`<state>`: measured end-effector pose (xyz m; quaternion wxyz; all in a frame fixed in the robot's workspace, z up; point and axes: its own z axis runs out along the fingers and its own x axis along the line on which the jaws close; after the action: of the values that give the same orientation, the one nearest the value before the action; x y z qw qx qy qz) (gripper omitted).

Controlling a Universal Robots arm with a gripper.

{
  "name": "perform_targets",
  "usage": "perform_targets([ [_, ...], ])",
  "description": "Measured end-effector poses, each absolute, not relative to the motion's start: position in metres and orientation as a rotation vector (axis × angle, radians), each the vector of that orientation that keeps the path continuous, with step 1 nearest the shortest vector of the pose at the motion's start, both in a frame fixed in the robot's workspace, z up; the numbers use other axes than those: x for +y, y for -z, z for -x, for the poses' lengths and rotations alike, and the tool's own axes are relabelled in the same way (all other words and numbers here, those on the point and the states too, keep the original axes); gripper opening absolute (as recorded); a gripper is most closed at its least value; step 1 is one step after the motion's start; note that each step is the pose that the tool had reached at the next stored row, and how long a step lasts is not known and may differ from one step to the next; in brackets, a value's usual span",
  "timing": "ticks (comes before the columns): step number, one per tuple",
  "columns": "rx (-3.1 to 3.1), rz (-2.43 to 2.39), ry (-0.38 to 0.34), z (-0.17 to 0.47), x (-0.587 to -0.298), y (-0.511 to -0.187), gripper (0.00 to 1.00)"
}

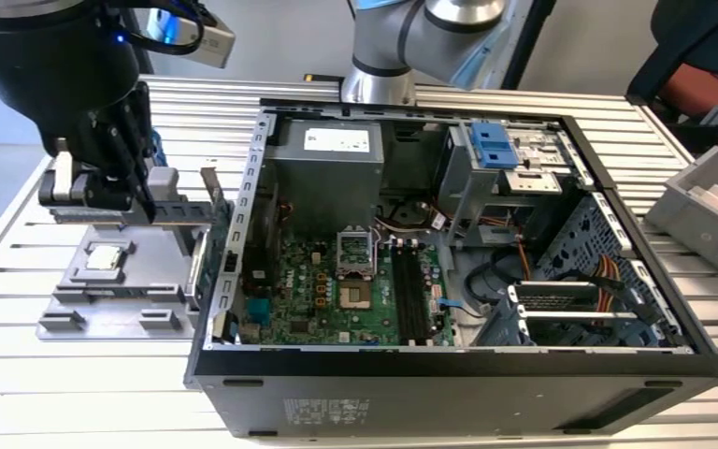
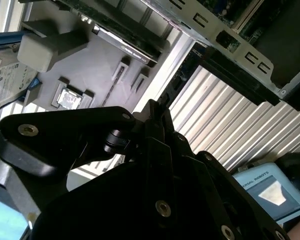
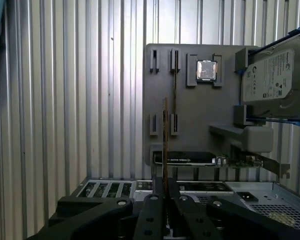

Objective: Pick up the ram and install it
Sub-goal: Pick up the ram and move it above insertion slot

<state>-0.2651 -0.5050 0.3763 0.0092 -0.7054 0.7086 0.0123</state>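
Observation:
My gripper is shut on the ram, a thin dark stick seen edge-on that reaches out from between the fingertips. It hangs over the grey parts holder, beside a second thin stick standing in the holder's slots. In the exterior view the gripper hovers above that holder, just outside the open computer case on the exterior view's left. The black ram slots lie on the green motherboard inside the case. In the second wrist view the black fingers sit above the holder.
The holder also carries a processor chip, a silver hard drive with blue clips and a card with a metal bracket. Grey bins stand at the exterior view's right. The case's metal wall rises close to the gripper.

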Motion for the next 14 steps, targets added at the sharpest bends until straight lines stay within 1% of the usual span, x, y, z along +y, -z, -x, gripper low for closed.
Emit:
perform_targets([
  [14, 2.214, 2.204, -0.041, 0.250, -0.505, -0.376, 0.00],
])
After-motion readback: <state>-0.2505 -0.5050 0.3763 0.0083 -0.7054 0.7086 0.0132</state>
